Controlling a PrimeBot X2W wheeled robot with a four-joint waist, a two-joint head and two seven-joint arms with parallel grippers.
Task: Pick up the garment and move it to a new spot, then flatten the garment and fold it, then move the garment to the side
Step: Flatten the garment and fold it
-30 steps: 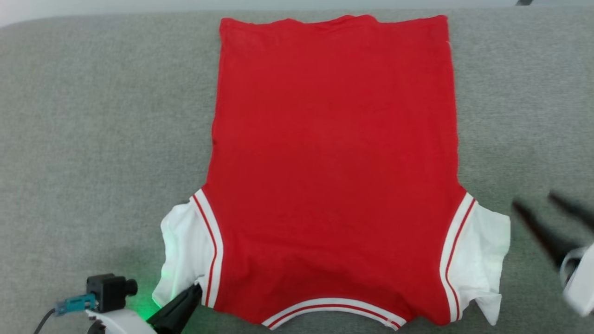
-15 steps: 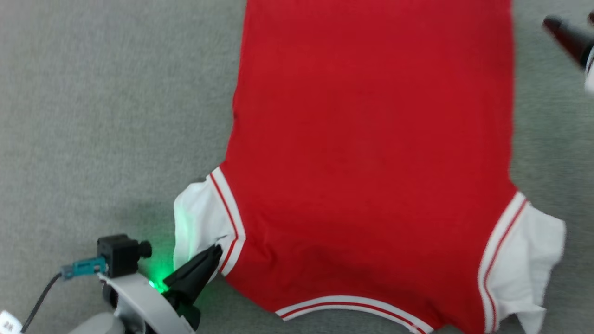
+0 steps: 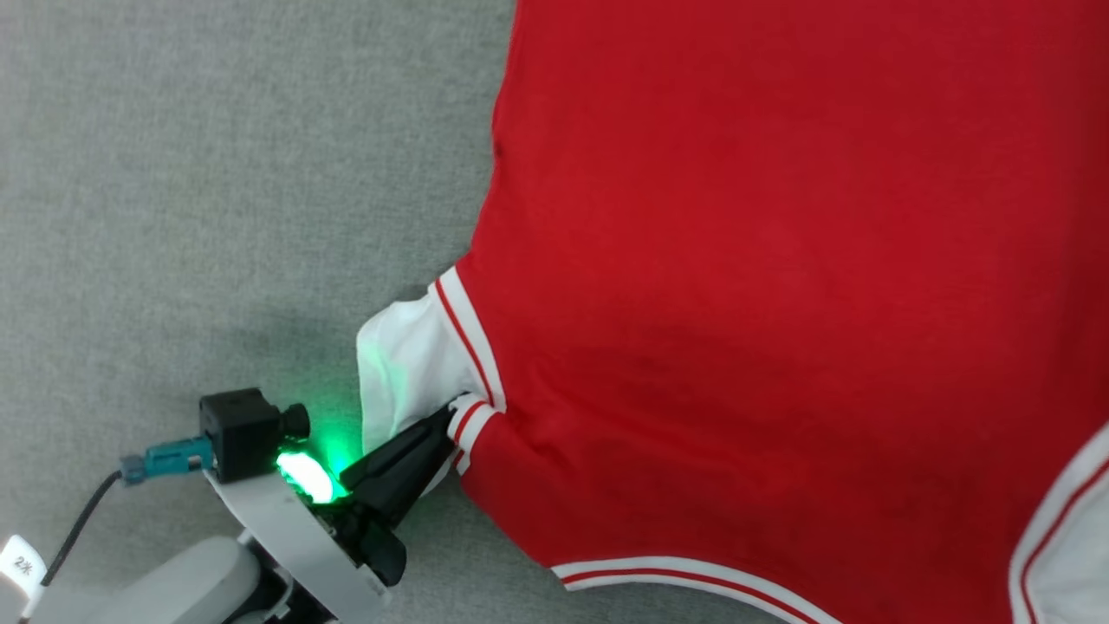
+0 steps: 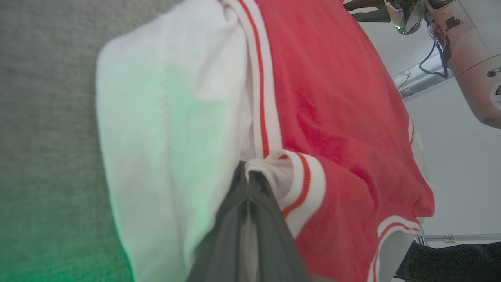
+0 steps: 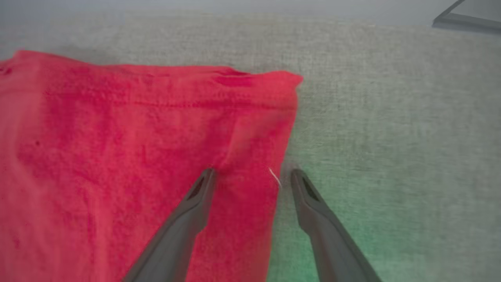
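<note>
Item: small red soft-fabric shirt with white short sleeves and white double-stripe trim [image 3: 736, 303], lying spread on the grey woven-fabric surface [image 3: 217, 173], its curved collar trim toward 6 o'clock in the head view. Left gripper [image 3: 446, 418], two long dark fingers: closed, pinching a small bunch of striped trim at the armhole, about 8 o'clock of the shirt. Right gripper [image 5: 252, 172]: fingers spread wide, holding nothing, straddling the shirt's side edge, with the hem corner at 1 o'clock of its tips. One finger is over red cloth, the other over grey. Hazards, as judged: the left pinch looks shallow, so a firm pull may slip it free. A left-only lift would drag and skew the flat cloth. The right closure may miss the edge or take one layer only, leaving the lower layer behind.
</note>
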